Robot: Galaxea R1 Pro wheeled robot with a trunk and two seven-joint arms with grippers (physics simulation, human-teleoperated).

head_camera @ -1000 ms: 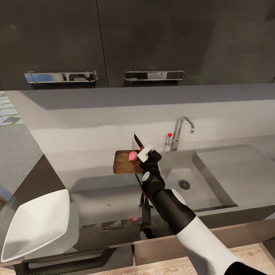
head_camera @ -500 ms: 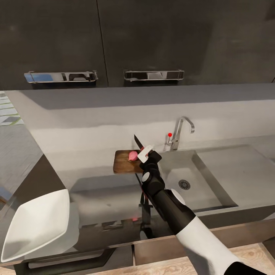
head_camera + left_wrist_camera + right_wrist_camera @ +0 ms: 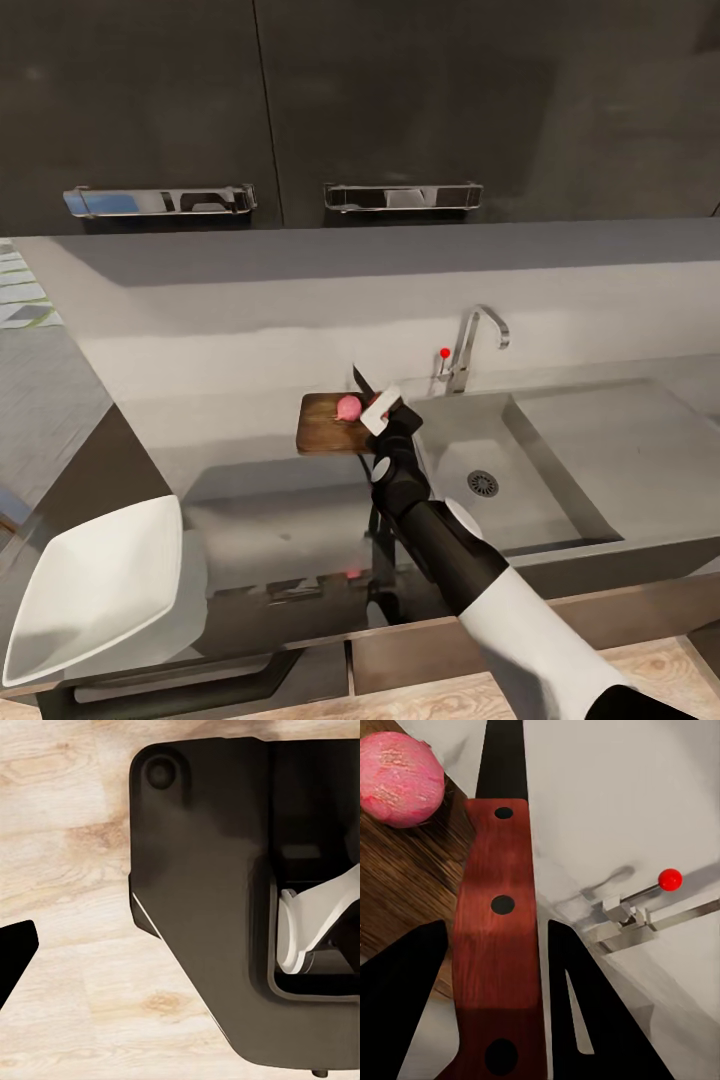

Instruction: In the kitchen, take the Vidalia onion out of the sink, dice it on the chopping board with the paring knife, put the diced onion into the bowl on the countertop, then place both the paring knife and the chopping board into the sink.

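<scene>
The dark brown chopping board (image 3: pixel 322 428) lies on the grey countertop (image 3: pixel 250 440) just left of the sink (image 3: pixel 520 470). The pinkish Vidalia onion (image 3: pixel 349 407) (image 3: pixel 399 778) rests whole near the board's middle. My right gripper (image 3: pixel 390 414) (image 3: pixel 495 926) is shut on the paring knife (image 3: pixel 378 408), whose dark blade (image 3: pixel 361 380) points up and away, right beside the onion. Up close, in the right wrist view, the handle (image 3: pixel 495 945) looks reddish with dark rivets. The white bowl (image 3: pixel 95 585) sits at the near left.
The chrome tap (image 3: pixel 472 345) and red-knobbed lever (image 3: pixel 445 352) (image 3: pixel 670 879) stand behind the sink basin, with the drain (image 3: pixel 483 484) in its floor. Black upper cabinets (image 3: pixel 300 100) hang above. The left wrist view holds one black fingertip (image 3: pixel 15 952), my dark base (image 3: pixel 217 892) and wood floor (image 3: pixel 67 855).
My right gripper has lowered the knife a little toward the board, bringing the blade closer to the onion. Onion, board and bowl have not moved.
</scene>
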